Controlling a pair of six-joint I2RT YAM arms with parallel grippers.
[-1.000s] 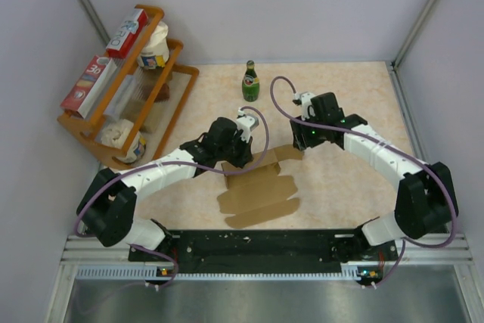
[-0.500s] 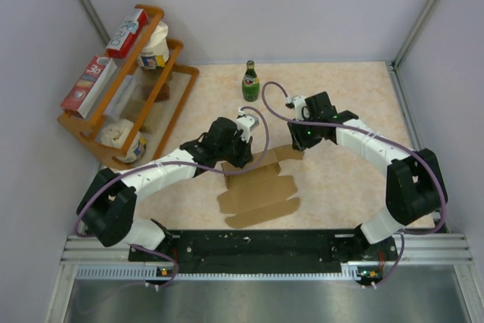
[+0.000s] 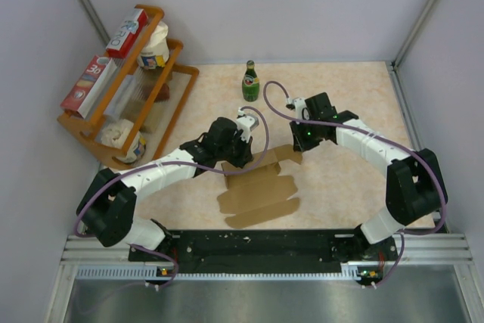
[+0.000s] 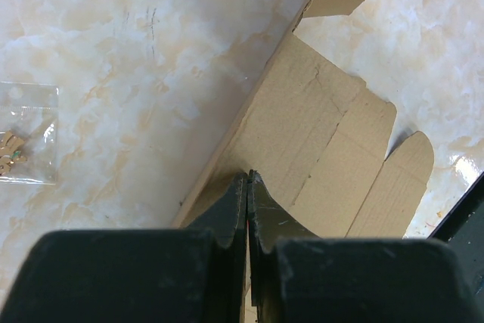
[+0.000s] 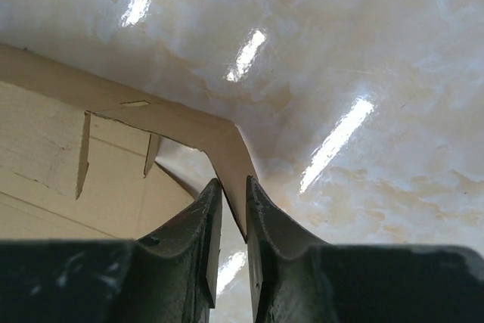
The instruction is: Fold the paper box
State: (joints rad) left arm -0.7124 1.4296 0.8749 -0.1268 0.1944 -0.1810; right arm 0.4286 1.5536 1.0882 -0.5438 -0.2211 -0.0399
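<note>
Since a second ago my right hand has come down a little, and its fingers (image 5: 189,236) have narrowed so that they now straddle the pointed tip of a corner flap of the paper box (image 3: 257,187) (whether they truly pinch it, I cannot tell). My left fingers (image 4: 227,221) are pressed together on the box's raised far edge. The brown sheet lies mostly flat at the middle of the marbled surface (image 3: 348,179), between my two arms, with a green bottle (image 3: 250,82) well behind it.
</note>
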